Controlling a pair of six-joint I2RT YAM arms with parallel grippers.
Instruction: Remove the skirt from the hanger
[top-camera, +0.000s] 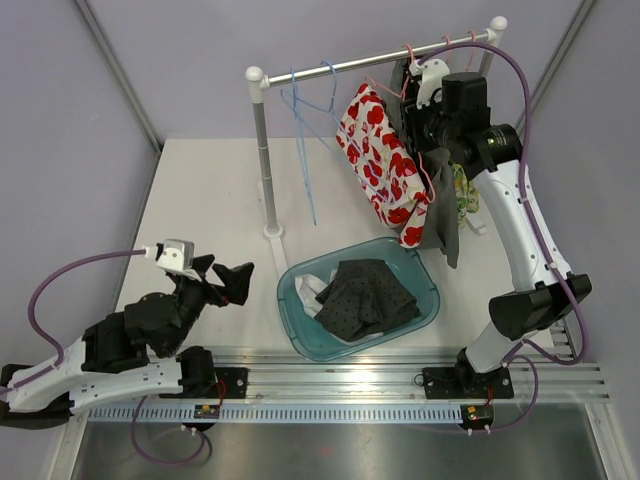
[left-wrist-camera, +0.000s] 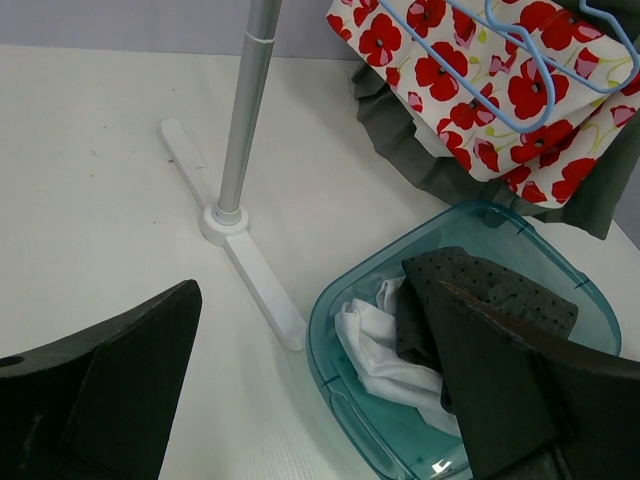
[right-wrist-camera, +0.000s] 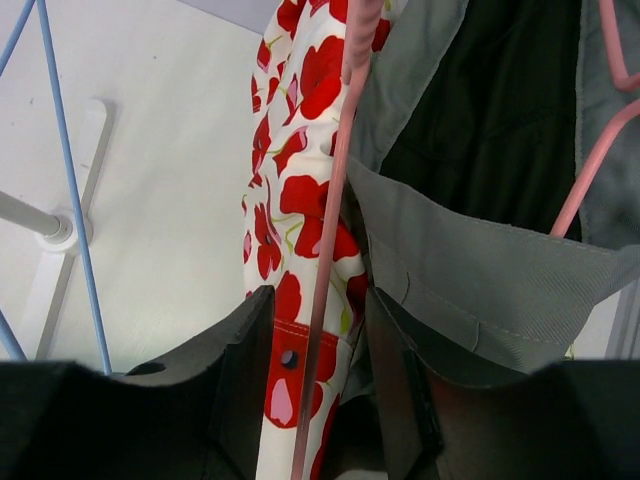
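The skirt (top-camera: 380, 165), white with red poppies, hangs from a pink hanger (top-camera: 430, 190) on the rack's rail (top-camera: 340, 68). In the right wrist view the pink hanger wire (right-wrist-camera: 335, 250) runs down in front of the skirt's band (right-wrist-camera: 300, 200). My right gripper (right-wrist-camera: 320, 340) stands open with its fingers on either side of that band, and the wire lies between them. From above, the right gripper (top-camera: 412, 110) sits high at the rail beside the skirt. Low on the left of the table, my left gripper (top-camera: 225, 275) stands open with nothing in it (left-wrist-camera: 315, 390); its wrist view shows the skirt (left-wrist-camera: 480, 90) far off.
A teal basket (top-camera: 290, 300) holding dark dotted and white cloth sits under the rack. Empty blue hangers (top-camera: 305, 110) hang left of the skirt. A grey garment (top-camera: 445, 230) hangs right behind it. The rack's pole (top-camera: 265, 160) and white foot (left-wrist-camera: 250, 270) stand left of the basket.
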